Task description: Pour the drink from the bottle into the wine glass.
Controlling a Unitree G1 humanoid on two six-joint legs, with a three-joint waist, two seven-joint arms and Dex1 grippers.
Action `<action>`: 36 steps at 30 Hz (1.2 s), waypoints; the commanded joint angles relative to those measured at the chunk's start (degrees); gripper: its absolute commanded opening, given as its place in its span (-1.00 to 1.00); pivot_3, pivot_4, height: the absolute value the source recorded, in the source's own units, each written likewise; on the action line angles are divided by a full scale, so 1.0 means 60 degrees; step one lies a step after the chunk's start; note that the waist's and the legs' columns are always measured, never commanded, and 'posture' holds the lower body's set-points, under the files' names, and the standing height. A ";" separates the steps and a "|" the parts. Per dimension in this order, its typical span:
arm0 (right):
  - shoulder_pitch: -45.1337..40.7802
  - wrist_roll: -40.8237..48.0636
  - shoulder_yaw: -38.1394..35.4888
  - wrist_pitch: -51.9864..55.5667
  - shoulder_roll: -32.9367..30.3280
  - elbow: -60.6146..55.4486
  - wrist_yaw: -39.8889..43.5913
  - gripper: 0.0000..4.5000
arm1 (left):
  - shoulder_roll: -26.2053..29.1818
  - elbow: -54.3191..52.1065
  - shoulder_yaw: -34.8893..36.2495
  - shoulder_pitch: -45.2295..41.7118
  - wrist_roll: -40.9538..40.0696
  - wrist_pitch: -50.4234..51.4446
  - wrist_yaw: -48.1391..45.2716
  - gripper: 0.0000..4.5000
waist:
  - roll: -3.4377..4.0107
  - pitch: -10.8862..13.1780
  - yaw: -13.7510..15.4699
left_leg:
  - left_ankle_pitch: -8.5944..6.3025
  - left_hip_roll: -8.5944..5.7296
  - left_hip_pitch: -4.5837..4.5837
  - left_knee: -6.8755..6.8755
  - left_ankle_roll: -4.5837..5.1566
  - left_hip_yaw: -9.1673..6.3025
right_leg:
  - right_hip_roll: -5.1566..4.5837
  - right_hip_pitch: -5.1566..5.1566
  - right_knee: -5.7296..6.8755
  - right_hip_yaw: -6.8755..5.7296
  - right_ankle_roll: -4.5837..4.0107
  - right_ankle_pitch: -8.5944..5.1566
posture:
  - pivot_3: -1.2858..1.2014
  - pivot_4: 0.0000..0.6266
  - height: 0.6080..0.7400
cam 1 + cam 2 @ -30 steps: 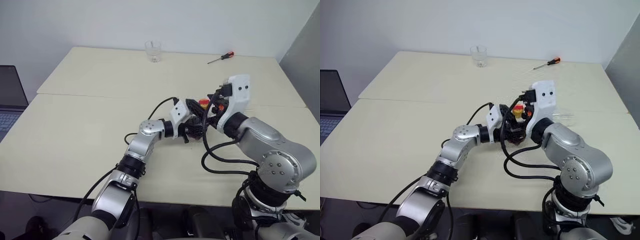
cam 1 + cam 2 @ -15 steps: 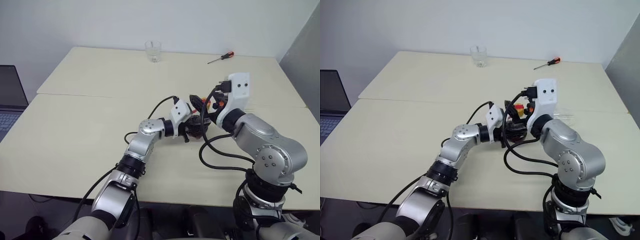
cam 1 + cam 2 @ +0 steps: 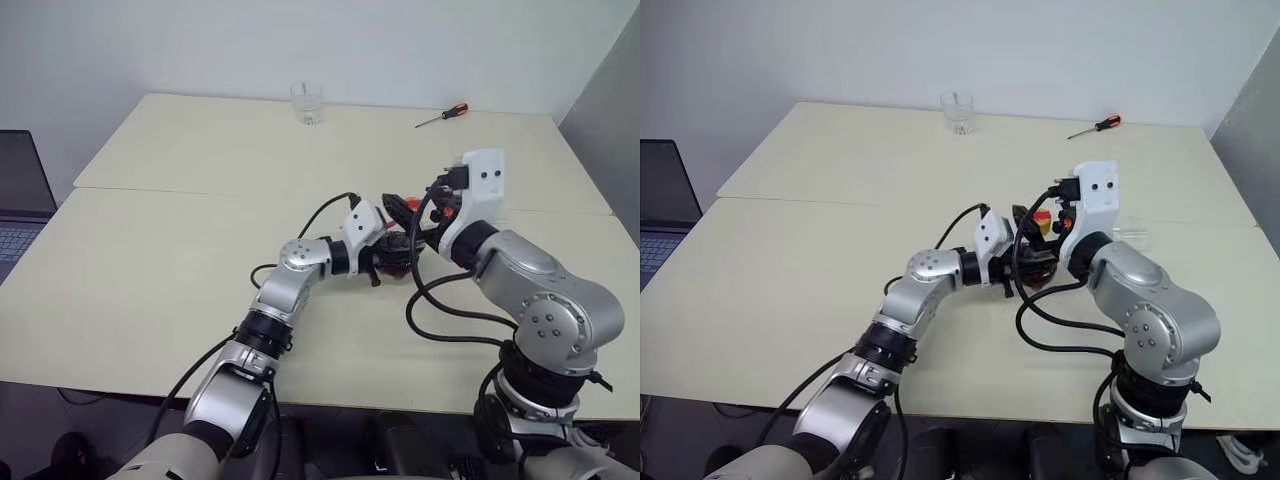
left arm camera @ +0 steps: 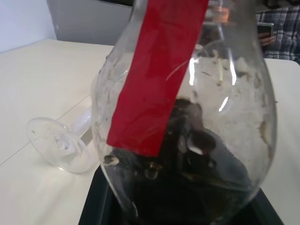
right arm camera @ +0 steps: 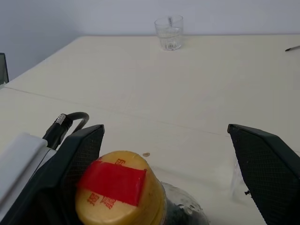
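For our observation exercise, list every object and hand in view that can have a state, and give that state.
bottle: capped, partly full of dark drink
yellow cap: on the bottle
wine glass: lying on its side, empty
left hand: shut on the bottle
right hand: open, fingers either side of the cap
tumbler: upright
screwdriver: lying flat
laptop: open

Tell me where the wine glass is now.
The wine glass lies on its side on the table, just beyond the bottle in the left wrist view.
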 commanded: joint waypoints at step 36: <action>0.1189 0.1761 -0.1466 0.0418 -0.0001 -0.1828 -0.0158 -0.30 | -0.0013 -0.0288 0.0048 -0.0181 -0.0162 -0.0157 -0.0108 -0.45 | 0.0000 0.0000 -0.0002 | 0.0000 -0.0001 0.0000 0.0000 0.0000 -0.0008 | 0.0000 0.0002 0.0001 -0.0002 0.0004 -0.0002 | 0.03 -0.52 1.00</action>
